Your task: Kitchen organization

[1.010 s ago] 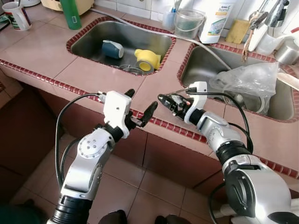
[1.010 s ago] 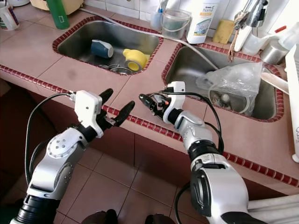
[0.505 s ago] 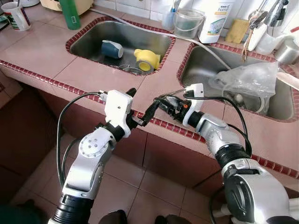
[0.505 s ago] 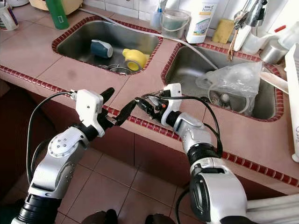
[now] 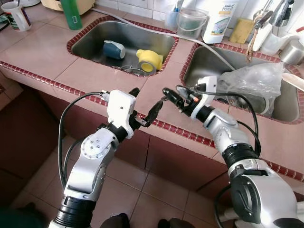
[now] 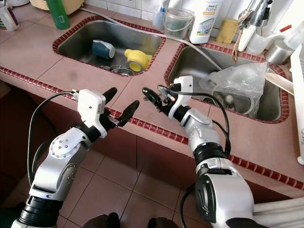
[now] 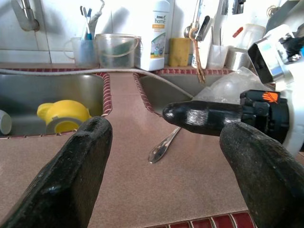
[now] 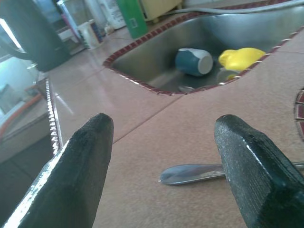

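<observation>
- Spoon (image 7: pixel 164 145), one: lies flat on the counter (image 5: pixel 95 78) strip between the two sinks, near the front edge, bowl toward the robot.
- Right gripper (image 5: pixel 167 93): over the strip, low above the spoon; wrist view shows its fingers (image 8: pixel 247 161) spread wide, nothing held, the spoon between them.
- Left gripper (image 5: pixel 142 107): at the counter's front edge, just beside the right one; fingers (image 7: pixel 71 166) wide apart, nothing held.
- Sinks, two: left sink (image 5: pixel 90 45) holds one blue cup (image 5: pixel 114 50) on its side and one yellow cup (image 5: pixel 149 61) on its side; right sink (image 5: pixel 199 64) holds one crumpled clear bag (image 5: pixel 254 80).
- Back edge: one green bottle (image 5: pixel 71 14), one white mug (image 5: pixel 16 15) at the far left corner, one clear tub (image 5: pixel 191 23), one white detergent bottle (image 5: pixel 217 21), one yellow sponge (image 5: pixel 241 31), one hose (image 5: pixel 156 31) trailing across to the right sink.
- Step, as judged: right gripper lining up to pick the spoon.
- Risk: spoon is thin and flat on smooth tile; fingertips closing above it could skid over it or push it off the front edge or into a sink.
- Risk: the two grippers sit close; a lateral move by either could knock them together.
- Risk: too steep a descent would jam the fingertips on the tile.
</observation>
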Tool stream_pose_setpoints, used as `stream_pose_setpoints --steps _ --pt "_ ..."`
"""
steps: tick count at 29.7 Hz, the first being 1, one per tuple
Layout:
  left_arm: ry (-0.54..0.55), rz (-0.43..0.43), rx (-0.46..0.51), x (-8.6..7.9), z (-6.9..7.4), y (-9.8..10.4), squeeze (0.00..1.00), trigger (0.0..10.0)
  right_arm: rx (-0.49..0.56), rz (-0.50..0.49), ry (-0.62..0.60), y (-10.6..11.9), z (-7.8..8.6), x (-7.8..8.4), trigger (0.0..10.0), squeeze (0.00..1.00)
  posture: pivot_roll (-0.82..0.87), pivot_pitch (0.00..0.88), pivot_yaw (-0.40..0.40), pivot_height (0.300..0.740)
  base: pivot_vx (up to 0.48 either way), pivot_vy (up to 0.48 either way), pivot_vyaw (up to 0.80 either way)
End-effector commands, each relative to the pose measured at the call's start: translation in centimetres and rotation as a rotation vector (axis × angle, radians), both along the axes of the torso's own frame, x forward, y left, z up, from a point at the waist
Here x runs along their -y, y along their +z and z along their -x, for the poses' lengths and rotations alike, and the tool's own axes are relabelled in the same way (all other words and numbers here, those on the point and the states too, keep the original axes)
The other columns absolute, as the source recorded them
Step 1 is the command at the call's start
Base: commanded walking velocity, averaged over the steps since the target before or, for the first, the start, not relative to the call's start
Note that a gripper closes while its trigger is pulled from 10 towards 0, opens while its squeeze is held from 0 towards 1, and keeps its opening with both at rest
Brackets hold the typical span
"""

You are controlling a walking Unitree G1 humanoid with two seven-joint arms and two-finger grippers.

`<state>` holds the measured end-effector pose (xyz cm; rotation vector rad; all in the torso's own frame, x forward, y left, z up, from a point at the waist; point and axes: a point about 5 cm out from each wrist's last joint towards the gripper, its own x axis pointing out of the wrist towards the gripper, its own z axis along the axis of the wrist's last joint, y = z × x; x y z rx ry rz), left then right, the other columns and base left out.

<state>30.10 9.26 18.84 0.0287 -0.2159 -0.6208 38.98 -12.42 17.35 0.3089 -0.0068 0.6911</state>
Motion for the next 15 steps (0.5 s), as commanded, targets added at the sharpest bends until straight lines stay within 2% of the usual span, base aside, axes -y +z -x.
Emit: stream_pose_setpoints --steps 1,15 --pt "-0.02 -0.001 0.001 0.27 0.21 0.04 0.0 10.0 -0.01 -0.006 -0.019 0.08 -0.18 0.32 10.0 0.0 -0.09 0.188 -0.043 0.74 0.0 0.0 0.0" --pt "-0.019 0.006 -0.01 0.22 0.67 -0.06 0.0 10.0 -0.029 0.018 -0.038 0.34 -0.58 0.51 10.0 0.0 -0.08 0.212 -0.048 0.74 0.0 0.0 0.0"
